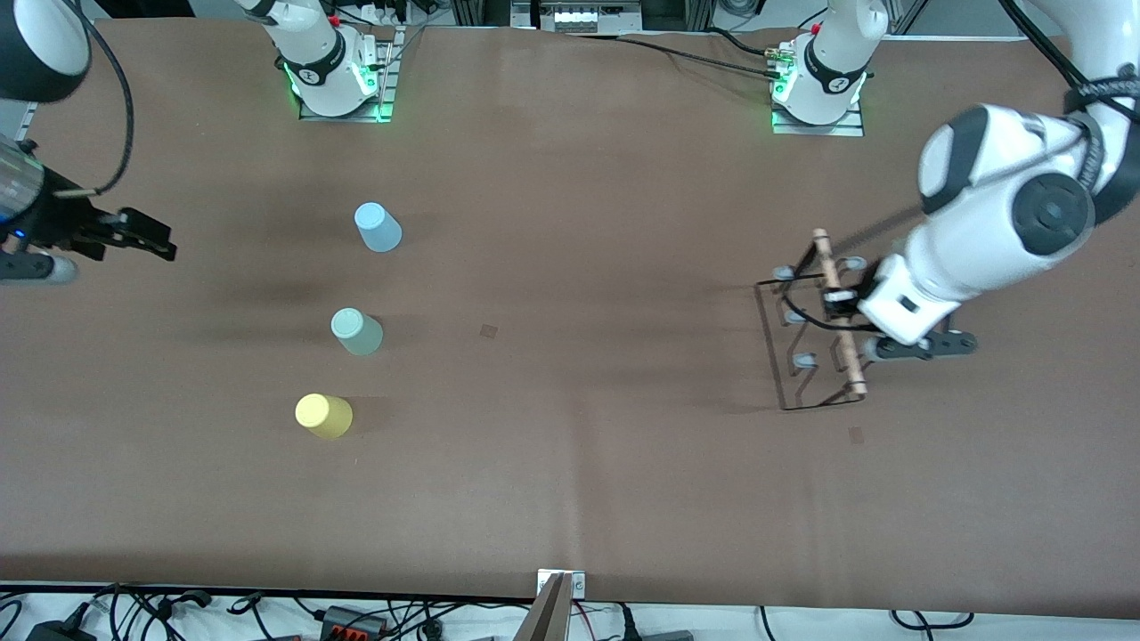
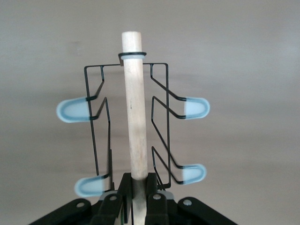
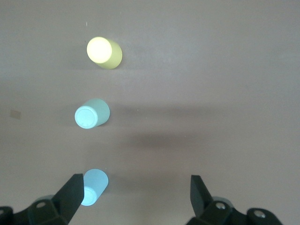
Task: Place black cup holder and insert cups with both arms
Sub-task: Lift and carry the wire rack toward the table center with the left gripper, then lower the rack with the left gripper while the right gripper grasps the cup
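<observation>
**Left gripper grips rack handle**

The left gripper (image 2: pixel 139 192) has its jaws clamped on the wooden rod handle (image 2: pixel 135 108) of the black cup holder (image 2: pixel 159 117). Pale-tipped pegs (image 2: pixel 196 107) flank the handle on both sides, above the brown desk (image 2: pixel 253 56).

Black cup holder (image 1: pixel 812 343) of thin wire, wooden rod handle (image 1: pixel 838 309), pale grey-tipped pegs, toward the left arm's end of the table. Blue cup (image 1: pixel 378 227), green cup (image 1: pixel 356 331), yellow cup (image 1: pixel 323 416) upside down in a row toward the right arm's end, yellow nearest the front camera.
</observation>
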You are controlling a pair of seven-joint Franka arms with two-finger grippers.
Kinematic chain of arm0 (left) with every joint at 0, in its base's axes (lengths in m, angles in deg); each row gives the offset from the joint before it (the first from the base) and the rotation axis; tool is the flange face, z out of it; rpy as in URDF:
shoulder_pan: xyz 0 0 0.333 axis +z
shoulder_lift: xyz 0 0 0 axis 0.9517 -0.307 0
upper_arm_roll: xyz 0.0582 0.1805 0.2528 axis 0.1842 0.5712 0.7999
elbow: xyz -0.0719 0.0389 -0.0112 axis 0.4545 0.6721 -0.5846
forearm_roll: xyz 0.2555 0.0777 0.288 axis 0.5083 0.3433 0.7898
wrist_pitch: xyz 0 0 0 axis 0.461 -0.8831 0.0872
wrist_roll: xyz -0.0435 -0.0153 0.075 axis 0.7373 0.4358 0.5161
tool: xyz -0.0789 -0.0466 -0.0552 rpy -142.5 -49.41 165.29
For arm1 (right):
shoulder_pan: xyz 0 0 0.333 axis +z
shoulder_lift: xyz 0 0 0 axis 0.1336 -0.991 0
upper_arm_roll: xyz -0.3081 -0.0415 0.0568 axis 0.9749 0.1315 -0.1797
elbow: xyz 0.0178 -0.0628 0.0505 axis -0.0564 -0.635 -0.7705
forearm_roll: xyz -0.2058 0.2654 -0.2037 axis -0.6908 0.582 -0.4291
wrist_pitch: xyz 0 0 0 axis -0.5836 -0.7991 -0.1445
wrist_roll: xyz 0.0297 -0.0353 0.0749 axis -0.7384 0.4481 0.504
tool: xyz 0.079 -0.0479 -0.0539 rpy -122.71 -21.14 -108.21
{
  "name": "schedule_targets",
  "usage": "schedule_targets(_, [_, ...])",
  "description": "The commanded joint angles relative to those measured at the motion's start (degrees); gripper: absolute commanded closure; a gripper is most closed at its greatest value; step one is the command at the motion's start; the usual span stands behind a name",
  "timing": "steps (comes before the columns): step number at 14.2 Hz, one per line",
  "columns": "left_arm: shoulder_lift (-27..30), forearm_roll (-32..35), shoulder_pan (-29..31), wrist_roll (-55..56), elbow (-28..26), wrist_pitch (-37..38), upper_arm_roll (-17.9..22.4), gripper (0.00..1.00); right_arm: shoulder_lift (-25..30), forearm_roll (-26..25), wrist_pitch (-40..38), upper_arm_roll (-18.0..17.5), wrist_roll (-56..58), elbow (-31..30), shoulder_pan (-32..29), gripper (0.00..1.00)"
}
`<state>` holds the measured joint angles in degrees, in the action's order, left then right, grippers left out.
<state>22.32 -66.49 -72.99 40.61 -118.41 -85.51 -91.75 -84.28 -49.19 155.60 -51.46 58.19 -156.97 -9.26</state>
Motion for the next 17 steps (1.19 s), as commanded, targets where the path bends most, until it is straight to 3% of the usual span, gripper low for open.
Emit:
schedule_targets(1, [-4.8,-0.7,-4.8,3.8,9.7,2.0,-1.8,1.0,-6.1,-0.2,1.6,0.0,-0.5,1.0,2.5,0.0])
schedule_targets(4, [-11.4,-0.8,-10.6,9.7,18.6,3.0,-1.9,1.0,-12.5,0.4,3.2,0.0,-0.7,1.1,5.5,0.0])
schedule_targets(10, [-24.6,-0.2,-23.0,18.3,35.2,0.0,-1.3,1.0,-19.5,0.4,11.8,0.0,-8.7,0.5,12.3,0.0])
schedule_targets(17, [-32.7,0.0,-29.4,21.1,34.9,-16.5,0.0,1.0,-25.8,1.5,17.6,0.0,-9.0,0.3,12.7,0.0])
